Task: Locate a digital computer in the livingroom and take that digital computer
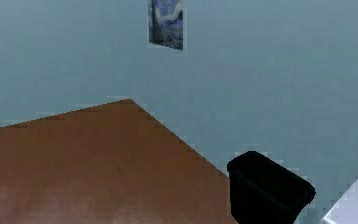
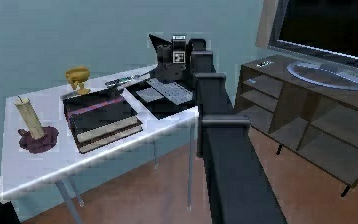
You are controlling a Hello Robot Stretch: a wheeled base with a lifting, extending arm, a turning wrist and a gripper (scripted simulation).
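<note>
A dark flat laptop (image 2: 159, 97) with a grey keyboard lies on the white table (image 2: 47, 165), toward its right end, in the arm side view. The dark arm bar (image 2: 222, 140) rises from the bottom edge and ends over that end of the table at two small white squares (image 2: 177, 62). The gripper (image 2: 163, 48) is a dark shape just left of them, above the laptop's far edge. I cannot tell whether it holds anything, or whether it touches the laptop.
On the table also stand a candle on a purple holder (image 2: 29, 118), a gold cup (image 2: 79, 78) and a stack of dark books (image 2: 102, 118). A TV (image 2: 322, 25) sits on a brown shelf unit (image 2: 307, 115) at the right. Ahead: a wall picture (image 1: 168, 22), brown floor and a black bin (image 1: 267, 188).
</note>
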